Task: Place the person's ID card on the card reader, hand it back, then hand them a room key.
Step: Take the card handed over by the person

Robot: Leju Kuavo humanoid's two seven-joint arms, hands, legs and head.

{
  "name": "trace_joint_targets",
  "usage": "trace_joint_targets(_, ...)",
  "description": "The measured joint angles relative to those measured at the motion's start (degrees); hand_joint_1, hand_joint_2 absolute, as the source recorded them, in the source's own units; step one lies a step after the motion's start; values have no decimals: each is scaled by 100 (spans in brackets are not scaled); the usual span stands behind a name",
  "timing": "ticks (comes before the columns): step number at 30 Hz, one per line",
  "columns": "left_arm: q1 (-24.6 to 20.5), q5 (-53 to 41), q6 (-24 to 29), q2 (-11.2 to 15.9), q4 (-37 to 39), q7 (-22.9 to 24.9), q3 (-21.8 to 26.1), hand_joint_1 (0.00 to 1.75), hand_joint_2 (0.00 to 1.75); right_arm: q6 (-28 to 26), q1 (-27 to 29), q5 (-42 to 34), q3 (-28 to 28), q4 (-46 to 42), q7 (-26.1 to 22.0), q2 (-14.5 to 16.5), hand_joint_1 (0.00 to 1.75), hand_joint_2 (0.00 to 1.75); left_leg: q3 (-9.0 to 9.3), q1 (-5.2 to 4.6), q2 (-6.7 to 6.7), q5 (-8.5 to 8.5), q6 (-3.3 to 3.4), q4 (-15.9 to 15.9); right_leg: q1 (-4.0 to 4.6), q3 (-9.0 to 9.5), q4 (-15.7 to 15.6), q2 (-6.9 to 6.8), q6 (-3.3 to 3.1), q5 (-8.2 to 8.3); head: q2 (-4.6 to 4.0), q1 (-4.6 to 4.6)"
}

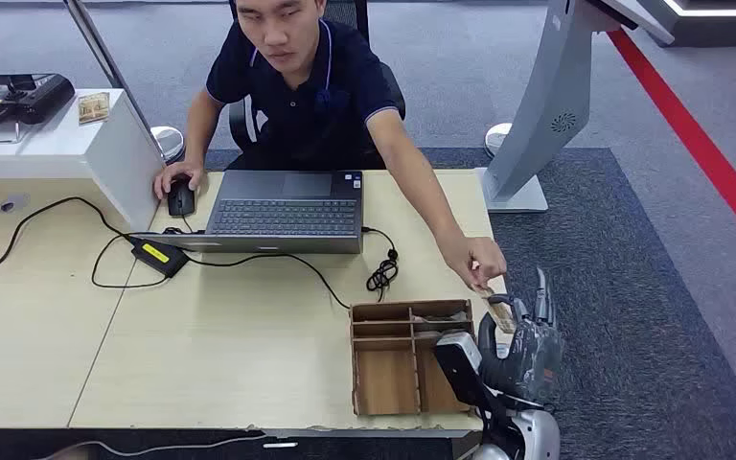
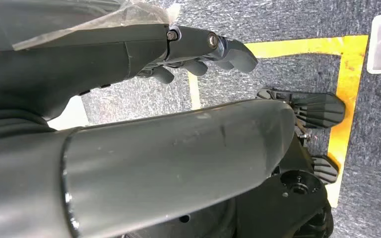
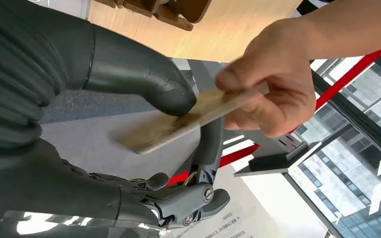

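Card passing between the person's hand [image 3: 273, 94] and the right hand [image 1: 527, 340] at the table's [image 1: 201, 355] near right corner.

The card [image 3: 188, 121] is lying across the right hand's thumb [image 3: 149, 84], its long axis running out toward the person, who is pinching the far end; the thumb and bent index finger are pinching it, other fingers extended. The right wrist view is showing this contact; the head view is showing the wooden tray [image 1: 407, 359] just beside. The left hand [image 2: 198, 54], hanging low over the carpet, is open and holding nothing.

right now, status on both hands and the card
Right hand and the person's hand both pinch the card. Left hand hangs down, holding nothing. Nothing in the way.
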Motion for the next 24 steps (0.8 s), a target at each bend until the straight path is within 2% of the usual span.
trace_joint_targets(14,0,-7,-13,25,1,-7,-10,0,0,0,-8,2,26,0,28,-12,175,175,0,0,0,0,0,0,0,0,0,0,0,0,0,0)
trace_joint_targets(24,0,4,-10,26,1,-7,-11,0,0,0,18,98,28,5,340,-90,175,175,1,0,0,0,0,0,0,-1,-1,0,0,0,0,0)
